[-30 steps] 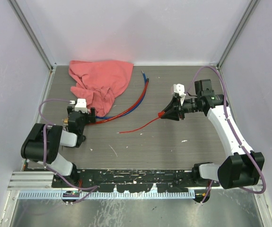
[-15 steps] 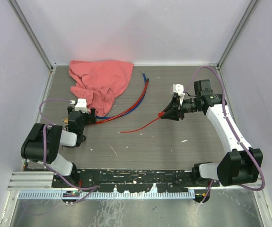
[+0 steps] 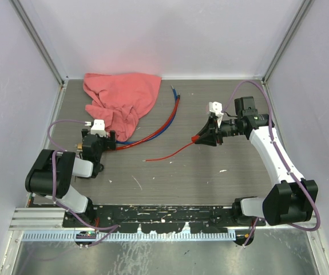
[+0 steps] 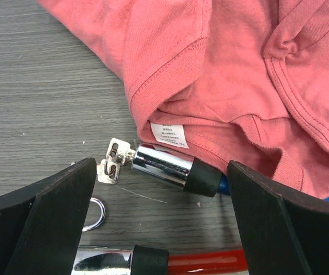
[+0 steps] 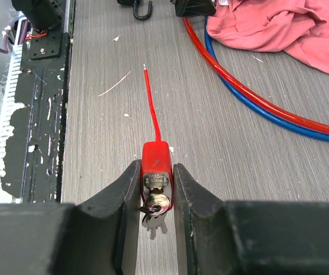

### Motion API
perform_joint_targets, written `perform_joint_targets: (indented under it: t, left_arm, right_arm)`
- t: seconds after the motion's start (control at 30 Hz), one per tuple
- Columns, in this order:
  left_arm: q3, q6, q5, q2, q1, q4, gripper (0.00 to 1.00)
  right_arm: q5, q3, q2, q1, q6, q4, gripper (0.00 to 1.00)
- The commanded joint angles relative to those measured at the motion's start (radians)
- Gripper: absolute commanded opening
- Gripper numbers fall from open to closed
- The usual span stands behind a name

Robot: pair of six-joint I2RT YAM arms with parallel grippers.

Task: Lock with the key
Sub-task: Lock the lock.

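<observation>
Overhead, the right gripper (image 3: pixel 199 139) is pinching the small red padlock (image 3: pixel 195 138) mid-table. Left-wrist view: the left gripper (image 4: pixel 161 173) is hanging spread over a chrome cylinder lock (image 4: pixel 163 165). Right-wrist view: the padlock's silver key (image 5: pixel 153 222) is protruding back along the jaws.

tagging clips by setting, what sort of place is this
Probably a robot lab test cell: a grey table boxed in by plain white walls and metal posts, left arm and right arm bolted at its near edge, props like a red padlock and pink shirt.
</observation>
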Motion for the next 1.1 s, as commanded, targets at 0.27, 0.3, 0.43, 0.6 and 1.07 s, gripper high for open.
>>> perform_joint_targets:
  t: [0.27, 0.3, 0.43, 0.6, 1.07]
  left_arm:
    - [0.027, -0.004, 0.007, -0.025, 0.011, 0.032, 0.98]
    - [0.027, -0.005, 0.007, -0.026, 0.011, 0.032, 0.98]
    - [0.028, -0.005, 0.008, -0.025, 0.011, 0.03, 0.98]
    - [0.027, -0.006, 0.008, -0.025, 0.012, 0.031, 0.98]
    - [0.029, -0.006, 0.012, -0.026, 0.013, 0.028, 0.98]
  right_arm:
    - [-0.046, 0.008, -0.016, -0.004, 0.008, 0.024, 0.01]
    - [-0.044, 0.007, -0.013, -0.005, 0.007, 0.024, 0.01]
    - [-0.038, 0.005, -0.009, -0.005, 0.005, 0.024, 0.01]
    - [-0.039, 0.009, 0.0, -0.004, 0.004, 0.021, 0.01]
    - [-0.035, 0.014, 0.017, -0.004, -0.009, 0.005, 0.01]
